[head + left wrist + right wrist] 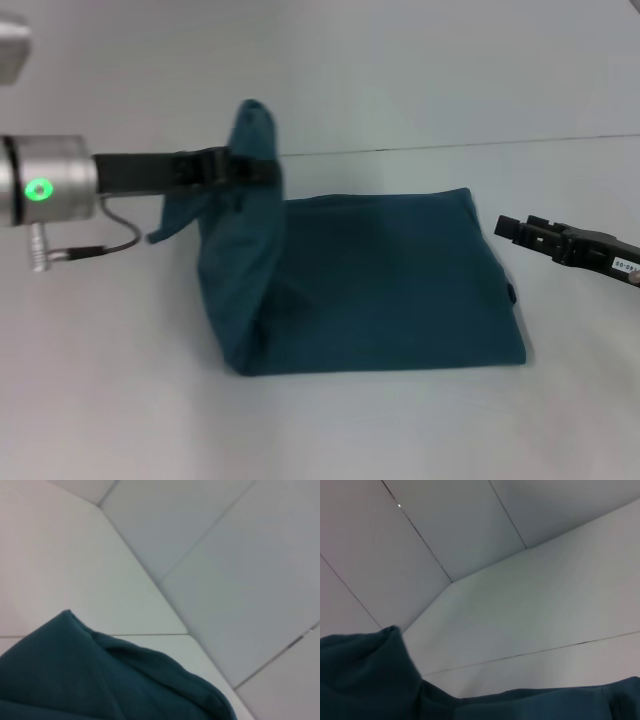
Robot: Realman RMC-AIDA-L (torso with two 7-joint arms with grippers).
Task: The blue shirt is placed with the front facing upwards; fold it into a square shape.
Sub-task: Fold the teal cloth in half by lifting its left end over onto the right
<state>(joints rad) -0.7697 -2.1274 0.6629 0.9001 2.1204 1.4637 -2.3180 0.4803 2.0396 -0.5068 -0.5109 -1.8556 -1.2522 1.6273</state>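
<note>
The blue shirt (370,285) lies partly folded on the white table, plain teal side up, no lettering showing. My left gripper (250,167) is shut on the shirt's left edge and holds it lifted above the table, so the cloth hangs in a peak. The lifted cloth fills the low part of the left wrist view (100,680). My right gripper (505,228) hovers just off the shirt's right edge, holding nothing. The shirt shows along the bottom of the right wrist view (380,680).
The white table (330,420) has a seam line (450,147) running across behind the shirt. A small dark spot (511,293) sits at the shirt's right edge.
</note>
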